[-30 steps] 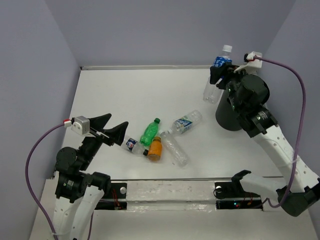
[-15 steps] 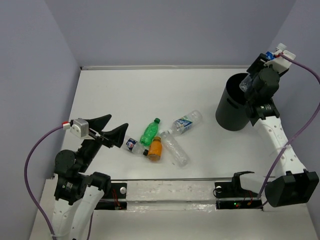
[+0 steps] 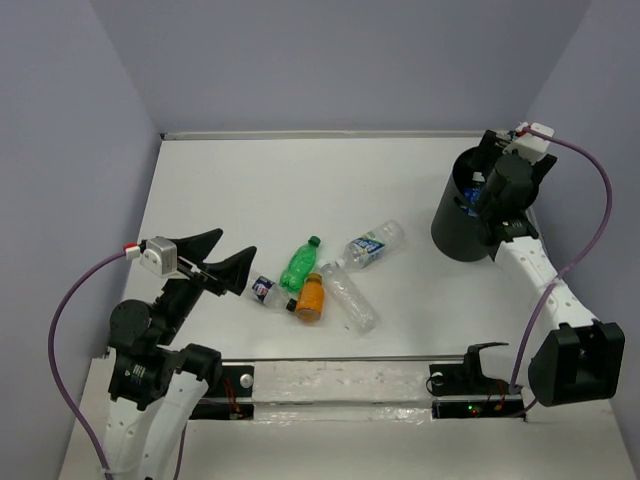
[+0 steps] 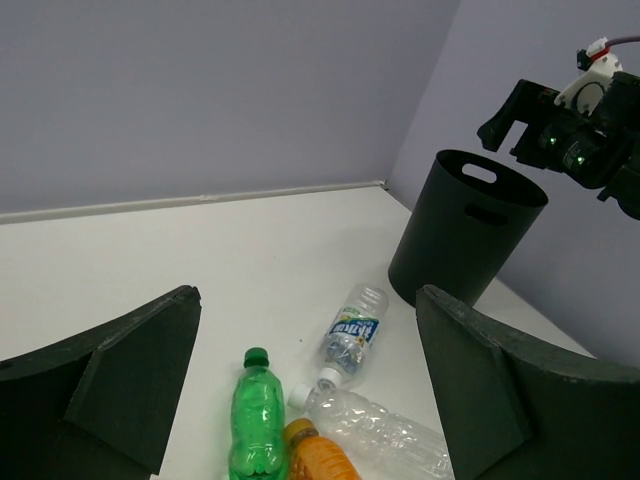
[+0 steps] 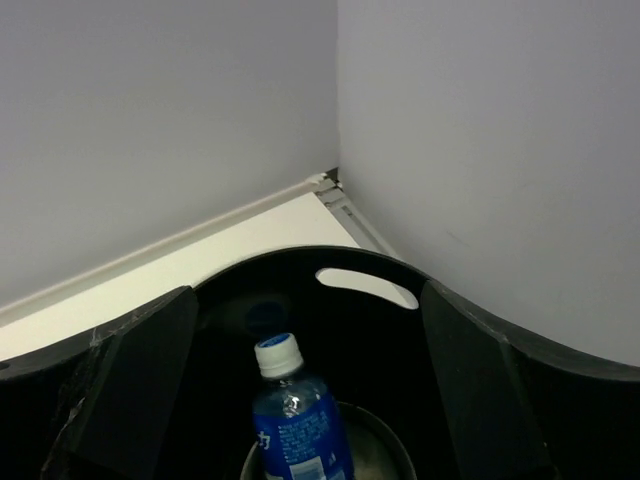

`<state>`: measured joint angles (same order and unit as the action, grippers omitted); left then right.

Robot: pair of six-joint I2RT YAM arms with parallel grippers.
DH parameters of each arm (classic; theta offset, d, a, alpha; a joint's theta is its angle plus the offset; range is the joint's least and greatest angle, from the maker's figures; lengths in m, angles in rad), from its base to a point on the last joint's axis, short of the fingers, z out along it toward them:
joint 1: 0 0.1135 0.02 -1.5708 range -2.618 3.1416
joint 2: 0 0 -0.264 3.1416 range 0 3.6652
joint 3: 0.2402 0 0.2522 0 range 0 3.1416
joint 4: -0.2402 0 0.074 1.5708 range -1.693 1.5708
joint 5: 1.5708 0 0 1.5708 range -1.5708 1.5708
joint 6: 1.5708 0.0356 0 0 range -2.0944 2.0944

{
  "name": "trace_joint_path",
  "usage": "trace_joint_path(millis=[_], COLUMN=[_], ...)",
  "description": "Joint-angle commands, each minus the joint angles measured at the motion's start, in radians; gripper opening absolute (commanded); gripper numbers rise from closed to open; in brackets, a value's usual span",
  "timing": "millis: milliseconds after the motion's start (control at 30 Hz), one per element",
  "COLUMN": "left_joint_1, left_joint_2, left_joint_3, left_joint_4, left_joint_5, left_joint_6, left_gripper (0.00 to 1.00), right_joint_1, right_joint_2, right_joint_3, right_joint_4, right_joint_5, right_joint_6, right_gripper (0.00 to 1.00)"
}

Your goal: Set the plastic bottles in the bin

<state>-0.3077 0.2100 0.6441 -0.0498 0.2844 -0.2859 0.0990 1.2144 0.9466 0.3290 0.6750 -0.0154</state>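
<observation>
- Jaws of right gripper are gaping over the bin, blue-label bottle inside.
- Left gripper, also spread, is facing the nearer green bottle, cap pointing away.

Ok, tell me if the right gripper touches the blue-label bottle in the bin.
Apart. Right wrist view: right gripper open, black bin showing between each finger and the blue-label bottle.

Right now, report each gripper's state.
Left gripper: open, empty.
Right gripper: open, holding nothing, above the bin; blue-label bottle sits inside it.
</observation>
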Motion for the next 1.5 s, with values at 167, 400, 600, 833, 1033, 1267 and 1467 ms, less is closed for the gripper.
trace_joint_path(millis=[167,400,600,833,1033,1267,1467], left_joint_1=[-0.004,-0.004,-0.004,-0.001,-0.001,-0.010,-0.013], left_joint_2=[0.017,0.031,0.049,0.035,0.020,0.015,0.008], left_joint_3=[0.022,0.023,0.026,0.022,0.022,0.019,0.017], left_joint_4=[0.038,0.030,0.033,0.025,0.019,0.018,0.016], left_joint_5=[-0.039,-0.120,-0.134,-0.113,-0.096,-0.067,-0.060], left_joint_6=[-0.016,-0.036,-0.030,-0.021,-0.022,-0.024,-0.025], left_gripper=[0.99,0.99,0.99,0.99,0.99,0.99,0.99], right_joint_1=[0.068,0.474,0.585,0.601,0.601,0.601,0.578], right_joint_2=[-0.131,-0.130,-0.115,0.022,0.255,0.393,0.497], right_joint_3=[0.181,0.056,-0.166,-0.180,-0.083,0.021,0.116], right_joint_4=[-0.310,-0.541,-0.426,-0.364,-0.400,-0.446,-0.456], right_joint_5=[-0.483,-0.589,-0.342,-0.045,0.004,0.086,0.080], right_joint_6=[0.270,0.360,0.705,0.798,0.904,0.939,0.910], right_gripper=[0.98,0.97,1.00,1.00,1.00,1.00,1.00])
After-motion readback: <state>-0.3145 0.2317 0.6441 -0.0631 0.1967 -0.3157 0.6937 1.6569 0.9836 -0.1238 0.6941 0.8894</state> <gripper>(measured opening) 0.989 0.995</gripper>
